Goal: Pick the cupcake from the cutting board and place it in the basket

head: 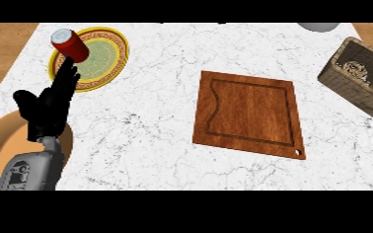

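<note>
Cupcake in the basket, board bare

The cupcake [356,69] sits inside the wicker basket [336,81] at the counter's right edge; its axis cannot be told. The cutting board [250,112] lies mid-counter, well apart. The left hand [45,106] rests at left, fingers straight and relaxed, near a red can [70,45] on a plate [108,59]

Black left hand [45,107], grey forearm [33,170]

A white marble surface [146,138] with grey veining fills nearly the whole view. Tan wood shows past its edges at the upper left and upper right corners.
</note>
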{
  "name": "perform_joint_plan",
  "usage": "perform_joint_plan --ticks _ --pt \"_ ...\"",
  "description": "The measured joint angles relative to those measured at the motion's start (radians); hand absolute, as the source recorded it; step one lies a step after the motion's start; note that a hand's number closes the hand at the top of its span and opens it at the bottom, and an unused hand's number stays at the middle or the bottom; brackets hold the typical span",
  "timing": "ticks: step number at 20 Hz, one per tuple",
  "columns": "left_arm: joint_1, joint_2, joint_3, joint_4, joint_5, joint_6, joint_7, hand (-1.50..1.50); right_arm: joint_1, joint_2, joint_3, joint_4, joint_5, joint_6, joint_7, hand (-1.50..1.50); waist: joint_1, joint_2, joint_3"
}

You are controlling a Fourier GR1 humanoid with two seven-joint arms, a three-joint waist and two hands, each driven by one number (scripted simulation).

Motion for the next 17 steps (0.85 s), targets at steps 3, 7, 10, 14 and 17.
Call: perform_joint_plan --ticks 3,7,10,14,17 --pt "-0.004 0.008 0.008 -0.011 0.004 0.001 0.02 0.0 -0.009 -0.023 -0.052 -0.024 -0.053 -0.012 0.033 -1.5 -0.007 -0.004 0.0" --pt "0.005 0.013 0.019 0.0 0.01 -0.004 0.008 0.0 0.018 -0.068 -0.129 -0.059 -0.137 -0.009 0.035 -1.5 -0.018 -0.007 -0.001" --pt "0.018 0.009 0.019 0.001 0.005 0.003 0.003 0.0 0.071 -0.102 -0.188 -0.092 -0.207 0.012 0.023 -1.5 -0.029 -0.011 -0.001" --pt "0.032 0.032 0.041 -0.019 0.028 -0.019 0.012 0.0 0.176 -0.147 -0.247 -0.159 -0.293 0.087 -0.014 -1.5 -0.038 -0.015 -0.002" --pt "0.053 0.032 0.04 -0.04 0.025 -0.017 0.018 0.0 0.271 -0.163 -0.292 -0.233 -0.364 0.151 -0.041 -1.5 -0.045 -0.017 -0.002"
